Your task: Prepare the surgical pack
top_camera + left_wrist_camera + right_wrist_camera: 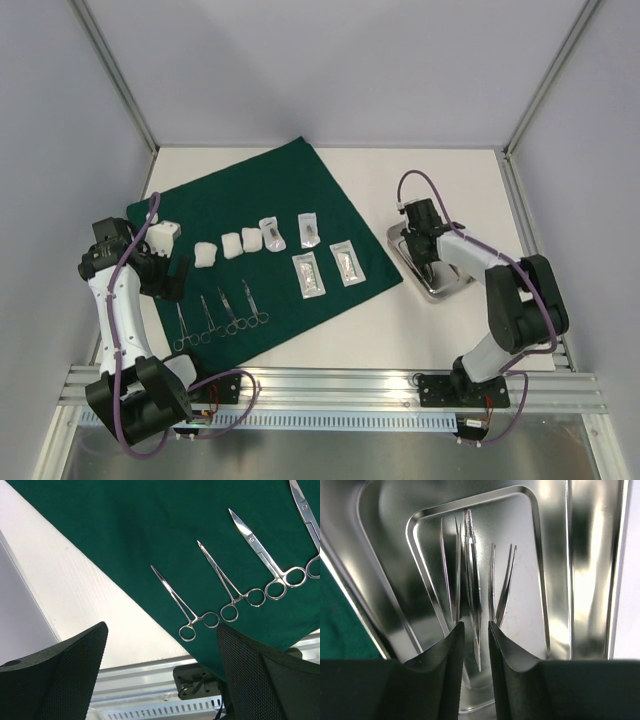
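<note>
My R gripper (475, 627) has jaws barely parted over tweezers (472, 580) in the steel tray (385, 555), nr the table's (330, 350) right edge, off the green cloth (270, 190). L gripper (161, 627) wide open, empty. Cloth lies flat w/ 4 instruments (220, 315), gauze (230, 247), pouches (325, 262). Wrapping not begun, I reckon.

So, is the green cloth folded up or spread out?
Spread out flat: the cloth lies open on the table, with gauze, pouches and instruments laid on it.

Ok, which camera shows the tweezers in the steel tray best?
Right wrist: the tweezers show close up, lying in the steel tray. In the top view the right gripper hides them; the left wrist view misses the tray.
</note>
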Controlling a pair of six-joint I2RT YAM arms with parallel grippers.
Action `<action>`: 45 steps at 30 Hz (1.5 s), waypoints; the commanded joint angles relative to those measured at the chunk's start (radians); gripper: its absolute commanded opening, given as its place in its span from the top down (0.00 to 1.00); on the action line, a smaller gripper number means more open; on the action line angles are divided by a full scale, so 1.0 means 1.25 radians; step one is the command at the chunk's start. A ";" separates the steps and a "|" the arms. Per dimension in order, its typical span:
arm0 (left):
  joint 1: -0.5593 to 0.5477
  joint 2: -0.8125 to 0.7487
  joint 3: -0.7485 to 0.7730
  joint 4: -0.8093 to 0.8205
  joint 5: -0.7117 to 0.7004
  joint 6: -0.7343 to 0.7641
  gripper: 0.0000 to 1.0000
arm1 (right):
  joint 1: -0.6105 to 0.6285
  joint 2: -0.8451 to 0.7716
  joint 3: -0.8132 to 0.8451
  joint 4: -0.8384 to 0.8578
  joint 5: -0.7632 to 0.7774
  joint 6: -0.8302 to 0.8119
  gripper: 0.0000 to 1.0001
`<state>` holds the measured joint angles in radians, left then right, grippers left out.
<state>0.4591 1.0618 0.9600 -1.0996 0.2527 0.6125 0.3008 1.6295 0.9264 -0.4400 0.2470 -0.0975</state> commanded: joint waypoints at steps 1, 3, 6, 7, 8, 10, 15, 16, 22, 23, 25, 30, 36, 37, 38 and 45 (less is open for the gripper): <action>0.005 -0.016 -0.005 0.006 0.010 0.018 0.01 | 0.002 -0.073 0.037 -0.019 -0.017 0.014 0.71; 0.005 -0.019 -0.005 0.003 0.010 0.017 0.01 | -0.001 -0.113 0.033 -0.006 -0.026 0.029 0.64; 0.005 -0.017 -0.005 0.005 0.015 0.010 0.01 | -0.042 -0.123 0.037 0.003 -0.047 0.072 0.69; 0.005 -0.017 -0.005 0.005 0.017 0.009 0.01 | -0.056 -0.111 0.050 0.005 -0.047 0.100 0.73; 0.005 -0.016 -0.006 0.006 0.019 0.007 0.01 | -0.080 -0.097 0.061 0.001 -0.042 0.112 0.81; 0.005 -0.015 -0.006 0.006 0.020 0.002 0.01 | -0.095 -0.036 0.093 -0.041 -0.015 0.140 0.90; 0.005 -0.016 -0.010 0.007 0.013 0.001 0.01 | -0.109 0.058 0.153 -0.087 0.064 0.174 0.99; 0.005 -0.016 -0.010 0.007 0.010 0.001 0.01 | -0.113 0.077 0.155 -0.085 0.065 0.181 0.99; 0.005 -0.008 -0.008 0.012 -0.001 -0.003 0.01 | -0.123 0.144 0.161 -0.058 0.000 0.168 1.00; 0.005 -0.003 -0.007 0.013 -0.001 -0.006 0.01 | -0.123 0.149 0.160 -0.058 -0.007 0.170 1.00; 0.005 0.001 -0.006 0.013 -0.003 -0.009 0.01 | -0.124 0.156 0.150 -0.047 -0.018 0.174 1.00; 0.005 0.007 -0.007 0.019 -0.002 -0.013 0.01 | -0.112 0.138 0.129 -0.026 -0.065 0.183 1.00; 0.005 0.008 -0.008 0.021 -0.007 -0.015 0.01 | -0.104 0.116 0.112 -0.020 -0.081 0.208 1.00; 0.005 0.007 -0.010 0.021 -0.007 -0.011 0.01 | -0.097 0.114 0.109 -0.020 -0.090 0.209 1.00; 0.005 0.003 -0.013 0.024 -0.007 -0.010 0.01 | -0.095 0.109 0.103 -0.013 -0.091 0.213 1.00; 0.005 0.005 -0.023 0.030 -0.024 -0.004 0.01 | -0.080 0.097 0.088 -0.019 -0.075 0.235 1.00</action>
<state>0.4591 1.0760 0.9375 -1.0760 0.2291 0.6048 0.1936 1.7622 1.0611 -0.4503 0.1799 0.1600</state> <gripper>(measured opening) 0.992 0.005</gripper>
